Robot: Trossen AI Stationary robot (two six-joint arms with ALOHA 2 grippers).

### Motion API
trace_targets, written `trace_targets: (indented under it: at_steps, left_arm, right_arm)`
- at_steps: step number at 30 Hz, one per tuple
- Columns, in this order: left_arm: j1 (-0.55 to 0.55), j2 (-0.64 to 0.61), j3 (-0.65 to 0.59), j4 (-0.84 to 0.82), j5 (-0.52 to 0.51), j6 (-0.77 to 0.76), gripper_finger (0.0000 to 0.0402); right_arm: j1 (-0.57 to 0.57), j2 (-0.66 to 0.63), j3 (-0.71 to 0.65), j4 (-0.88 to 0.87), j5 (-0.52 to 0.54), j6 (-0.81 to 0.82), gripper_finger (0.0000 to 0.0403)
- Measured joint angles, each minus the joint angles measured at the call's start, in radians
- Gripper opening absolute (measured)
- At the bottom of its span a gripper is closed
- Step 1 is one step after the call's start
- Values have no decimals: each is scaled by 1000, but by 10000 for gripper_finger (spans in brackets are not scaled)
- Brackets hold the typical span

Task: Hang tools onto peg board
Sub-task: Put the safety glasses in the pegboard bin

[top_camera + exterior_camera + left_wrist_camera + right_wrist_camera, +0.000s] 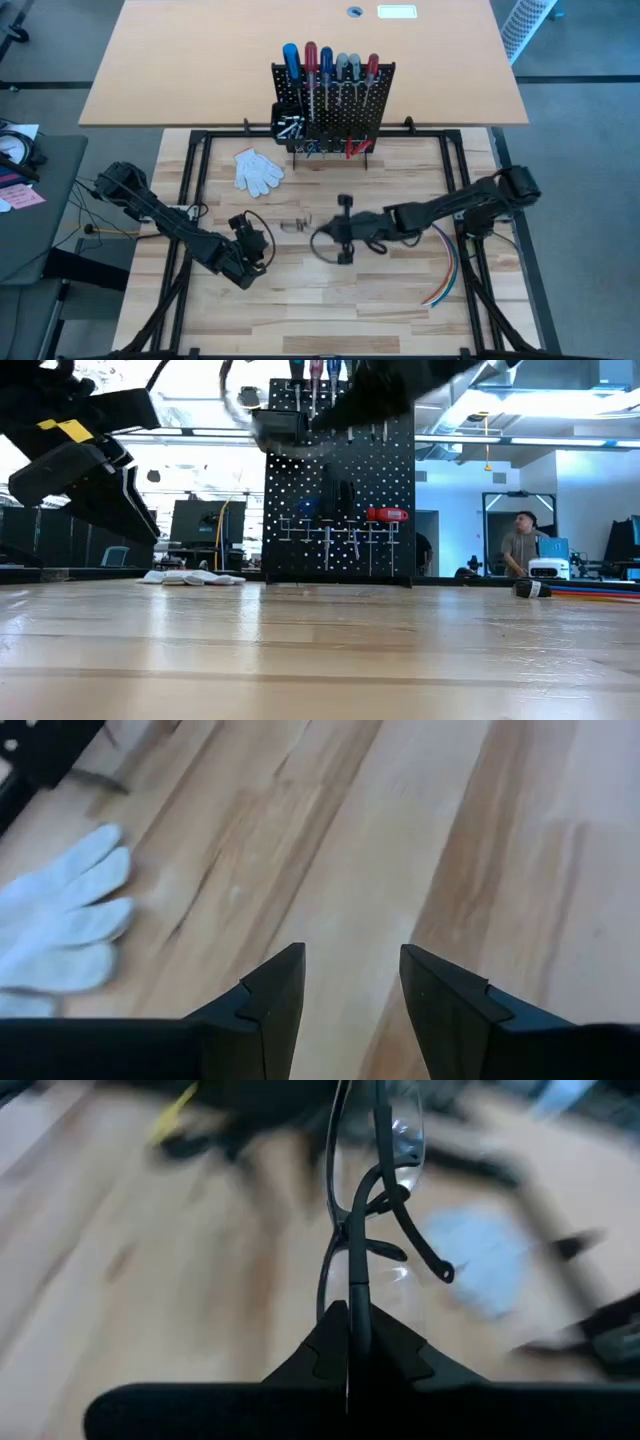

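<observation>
- Jaws of the right gripper (pixel 349 1320) are pinched shut on the thin dark frame of a pair of clear safety glasses (pixel 375 1190), which stand up out of the grip with one temple arm folded across the lens.
- From above, the right gripper (pixel 342 232) sits near the middle of the wooden surface (pixel 400 300), its arm reaching in from 3 o'clock, and the glasses (pixel 326 243) show as a small clear blur beside it.
- Jaws of the left gripper (pixel 350 982) stand partly open and hold nothing, with bare wood between the fingers.
- That left gripper (pixel 250 245) is at about 8 o'clock from the centre.
- At 12 o'clock the peg board (pixel 350 115) stands upright, with screwdrivers (pixel 310 60) with red, blue and grey handles lined along its top.
- Its black bin (pixel 289 122) holds small silver pieces; red-handled pliers (pixel 387 514) hang low on the panel.
- White glove (pixel 258 170) lies flat at 10 o'clock, near the board's foot.
- Small clear item (pixel 294 225) between the two grippers is the glasses, held up in the right one.
- Coloured cables (pixel 448 268) curve at 4 o'clock.
- Beyond the board in the low view, a person (pixel 520 545) is in the room.
</observation>
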Motion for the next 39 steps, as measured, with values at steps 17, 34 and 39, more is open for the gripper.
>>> trace_targets:
  at_steps: [17, 34, 39]
  left_arm:
    - [-5, 1, -100, 567, -163, 338, 162]
    - [-3, 1, -100, 572, -211, 338, 162]
    - [-3, 1, -100, 571, -211, 338, 162]
  right_arm:
    - [-313, -58, 1, 624, -235, 143, 23]
    - [-403, 159, 415, 273, -120, -47, 25]
    - [-409, 198, 489, 201, -81, -55, 26]
